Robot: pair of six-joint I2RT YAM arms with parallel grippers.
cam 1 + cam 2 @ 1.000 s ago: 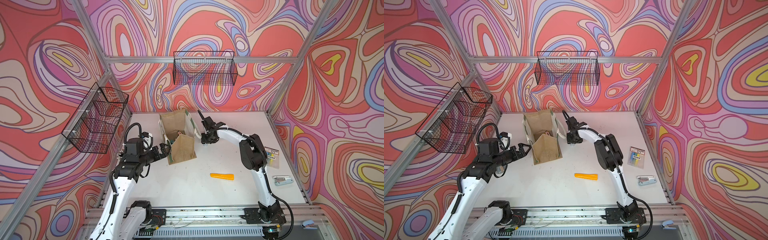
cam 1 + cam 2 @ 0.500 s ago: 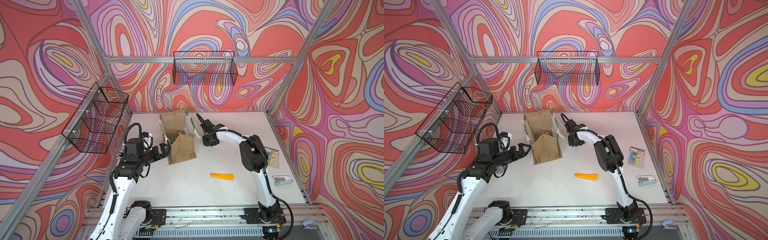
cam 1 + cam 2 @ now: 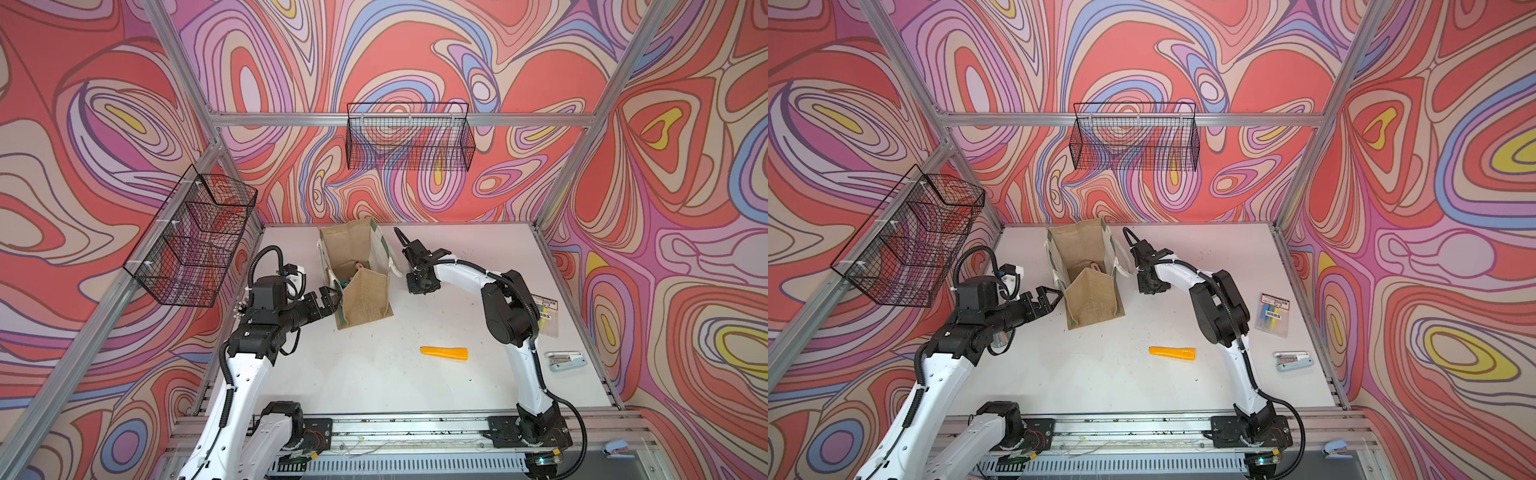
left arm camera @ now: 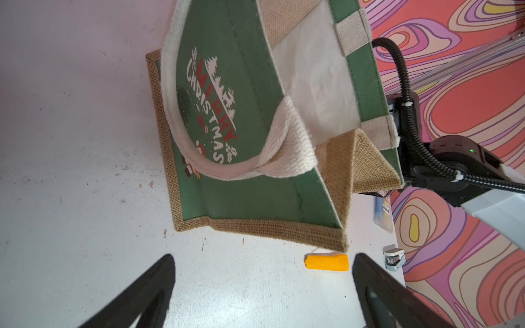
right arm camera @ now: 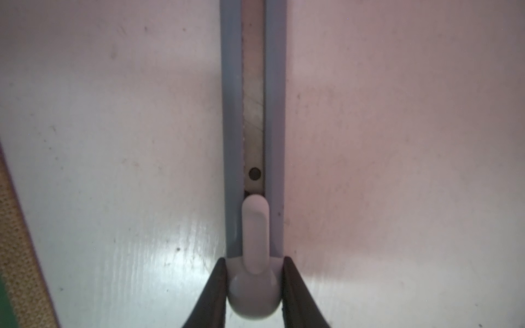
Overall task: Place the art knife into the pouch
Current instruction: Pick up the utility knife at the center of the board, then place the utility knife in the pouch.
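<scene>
Right gripper point(image 5: 254, 259): clamped on grey-blue art knife point(image 5: 231, 113), near pouch point(image 3: 365, 291). Left gripper point(image 4: 263, 257): jaws apart, beside pouch. Pouch: upright, mouth open, pinkish item point(image 3: 358, 264) inside, unidentifiable.

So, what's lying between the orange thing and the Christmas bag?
Nothing. In both top views the stretch of white table between the orange thing and the bag is bare.

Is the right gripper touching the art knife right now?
Touching. The right wrist view shows the right gripper closed on the art knife, with both jaws pressed against its rounded white end and no gap on either side.
</scene>
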